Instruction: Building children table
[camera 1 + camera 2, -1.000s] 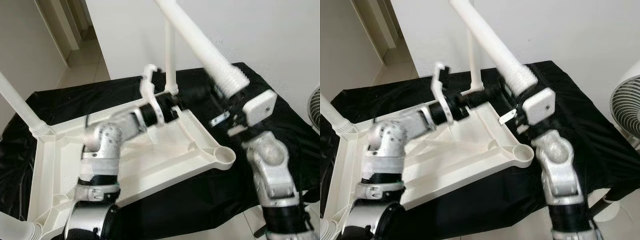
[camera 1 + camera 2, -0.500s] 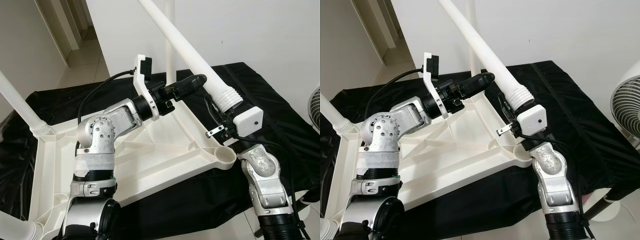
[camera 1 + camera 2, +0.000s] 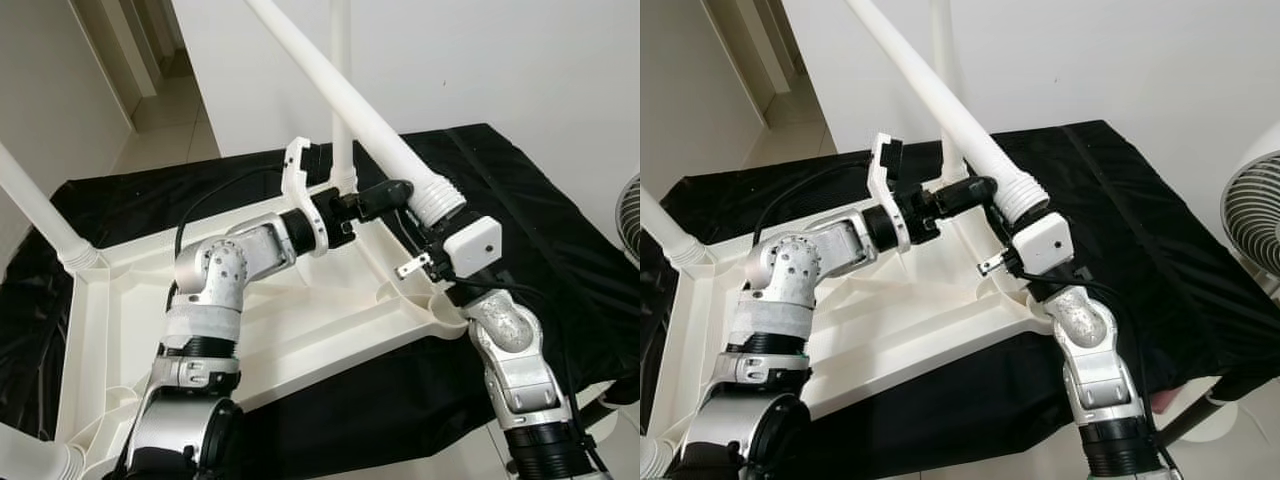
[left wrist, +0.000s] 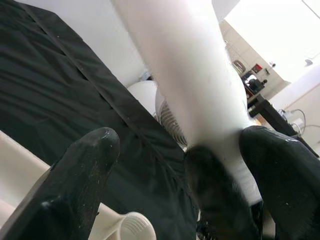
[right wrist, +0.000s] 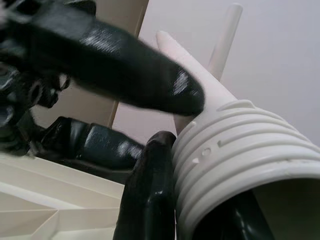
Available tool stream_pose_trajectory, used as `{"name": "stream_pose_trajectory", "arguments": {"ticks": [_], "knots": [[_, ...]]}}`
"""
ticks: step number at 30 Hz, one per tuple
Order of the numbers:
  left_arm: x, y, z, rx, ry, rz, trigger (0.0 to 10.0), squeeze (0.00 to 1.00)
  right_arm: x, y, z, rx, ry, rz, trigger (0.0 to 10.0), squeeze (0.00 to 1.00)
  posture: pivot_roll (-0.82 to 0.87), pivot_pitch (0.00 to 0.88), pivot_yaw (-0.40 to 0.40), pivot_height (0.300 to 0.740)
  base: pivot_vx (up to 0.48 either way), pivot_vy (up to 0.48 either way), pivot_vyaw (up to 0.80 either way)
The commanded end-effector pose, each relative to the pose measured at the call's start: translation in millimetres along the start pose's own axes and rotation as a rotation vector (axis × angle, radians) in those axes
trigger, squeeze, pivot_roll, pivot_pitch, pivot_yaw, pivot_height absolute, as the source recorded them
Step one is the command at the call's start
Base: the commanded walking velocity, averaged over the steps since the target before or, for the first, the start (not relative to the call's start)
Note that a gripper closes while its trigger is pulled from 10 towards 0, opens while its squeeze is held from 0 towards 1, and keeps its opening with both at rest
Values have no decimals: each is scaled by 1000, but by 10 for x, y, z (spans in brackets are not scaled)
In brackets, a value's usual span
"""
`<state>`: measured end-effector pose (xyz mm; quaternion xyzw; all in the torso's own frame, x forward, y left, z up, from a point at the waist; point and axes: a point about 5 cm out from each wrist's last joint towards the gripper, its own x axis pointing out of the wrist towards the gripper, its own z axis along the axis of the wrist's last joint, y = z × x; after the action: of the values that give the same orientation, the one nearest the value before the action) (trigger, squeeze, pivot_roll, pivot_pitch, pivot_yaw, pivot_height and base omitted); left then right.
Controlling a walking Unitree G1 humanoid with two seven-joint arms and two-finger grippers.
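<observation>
While the upturned white tabletop [image 3: 300,330] lies on the black cloth [image 3: 540,220], a loose white table leg [image 3: 350,110] slants above its near right corner socket [image 3: 447,308]. The right gripper [image 3: 432,243] clamps the leg's ribbed end [image 5: 235,150]. The left gripper [image 3: 385,197] reaches across, fingers [image 4: 85,170] spread wide around the shaft just above the ribs. A white fan [image 3: 1252,215] stands off to the right.
</observation>
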<state>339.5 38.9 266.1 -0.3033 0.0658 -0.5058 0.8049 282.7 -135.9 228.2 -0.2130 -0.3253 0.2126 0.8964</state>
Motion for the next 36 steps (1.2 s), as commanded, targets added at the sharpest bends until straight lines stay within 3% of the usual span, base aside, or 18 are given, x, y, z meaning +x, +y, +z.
{"name": "stream_pose_trajectory", "arguments": {"ticks": [1,13,15,21,23,31,35,36], "knots": [[18,-7,113,9,-40,6,10000,0,44,105,67,-11,-55,51,10000,0,-58,15,124,740,0,0,0],[36,28,283,-67,-83,-29,10000,0,-59,230,-20,-37,-22,67,10000,0,-76,14,146,740,0,0,0],[41,65,303,-66,-82,-12,10000,0,-127,246,-1,-90,-25,52,10000,0,-84,18,152,740,0,0,0],[53,97,331,-66,-82,7,10000,0,-204,257,30,-133,-29,25,10000,0,-86,21,153,740,0,0,0],[76,108,422,-53,-91,17,10000,0,-350,252,123,-183,-41,-48,10000,0,-91,25,156,740,0,0,0],[69,150,557,-32,-114,41,10000,0,-535,259,241,-298,-67,-58,10000,0,-98,26,149,740,0,0,0],[66,157,577,-33,-121,38,10000,0,-550,265,232,-302,-57,-53,10000,0,-97,27,148,740,0,0,0],[66,157,578,-35,-121,37,5294,0,-554,268,229,-299,-55,-52,10000,0,-97,25,147,740,0,0,0]]}}
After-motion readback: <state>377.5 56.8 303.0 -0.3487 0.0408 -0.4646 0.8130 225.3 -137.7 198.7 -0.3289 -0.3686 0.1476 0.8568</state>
